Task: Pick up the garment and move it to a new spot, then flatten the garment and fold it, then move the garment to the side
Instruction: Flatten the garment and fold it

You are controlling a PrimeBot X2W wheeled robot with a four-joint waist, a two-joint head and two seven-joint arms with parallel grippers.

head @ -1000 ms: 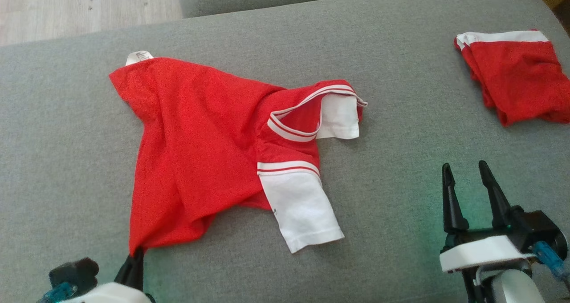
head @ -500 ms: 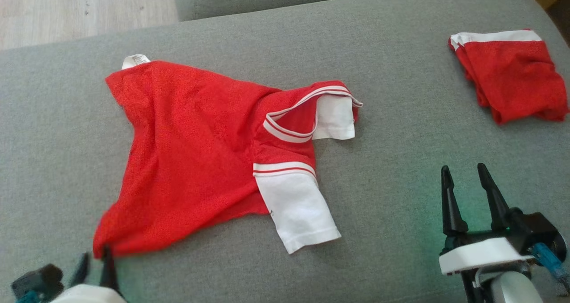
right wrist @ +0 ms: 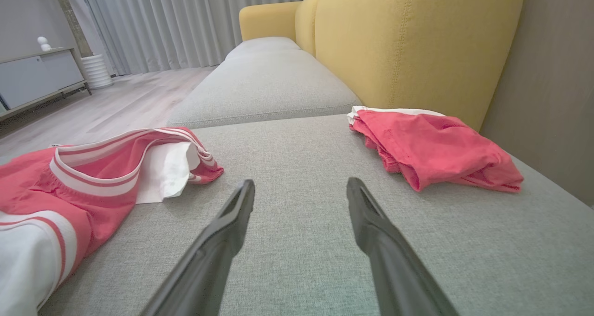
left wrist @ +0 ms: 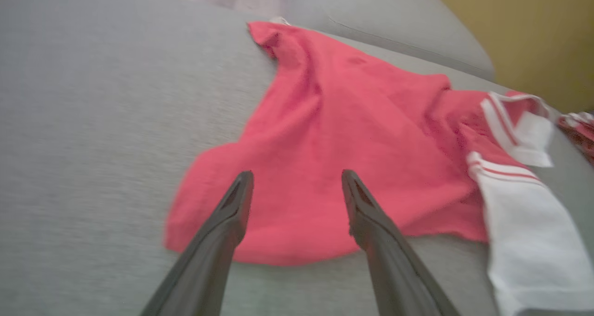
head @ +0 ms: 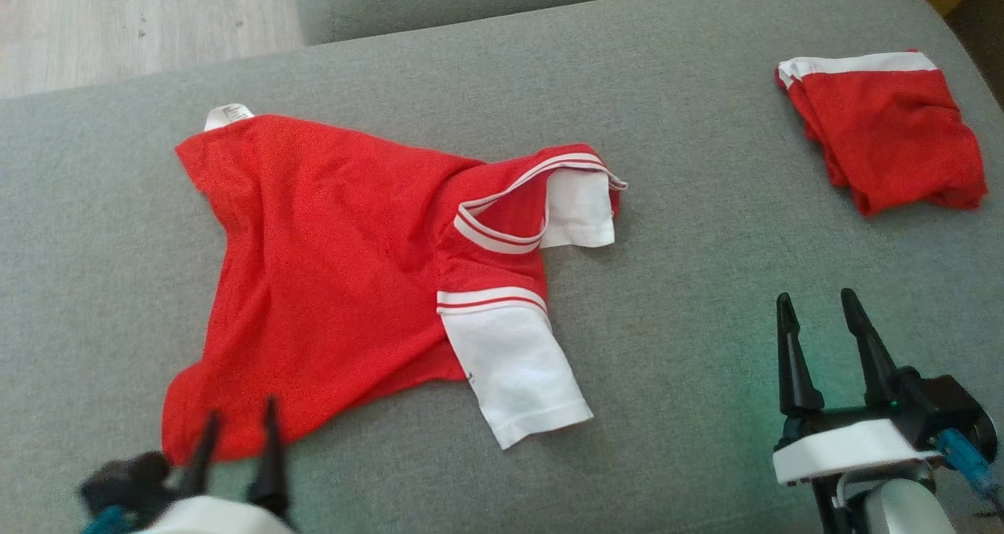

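The garment [head: 337,275] is a red T-shirt with white sleeves and a striped collar, spread rumpled on the grey sofa seat [head: 667,165]. Its near hem corner lies just beyond my left gripper [head: 241,408], which stands open at the lower left with nothing between its fingers. In the left wrist view the open left gripper [left wrist: 297,174] points over the garment's [left wrist: 343,135] red hem. My right gripper [head: 816,297] is open at the lower right, over bare cushion and well right of the white sleeve [head: 514,365]. The right wrist view shows the collar [right wrist: 106,167] to the left of the right gripper [right wrist: 300,182].
A second red garment [head: 886,130], folded with a white edge, lies at the seat's far right. A yellow sofa back [right wrist: 408,42] rises behind it. Wooden floor [head: 118,16] lies beyond the seat's far left edge. A further grey cushion [right wrist: 264,84] continues past the seat.
My left gripper has opened and let go of the garment's near hem corner, which now lies on the cushion further left. The right gripper has stayed still. The head camera has shifted slightly.
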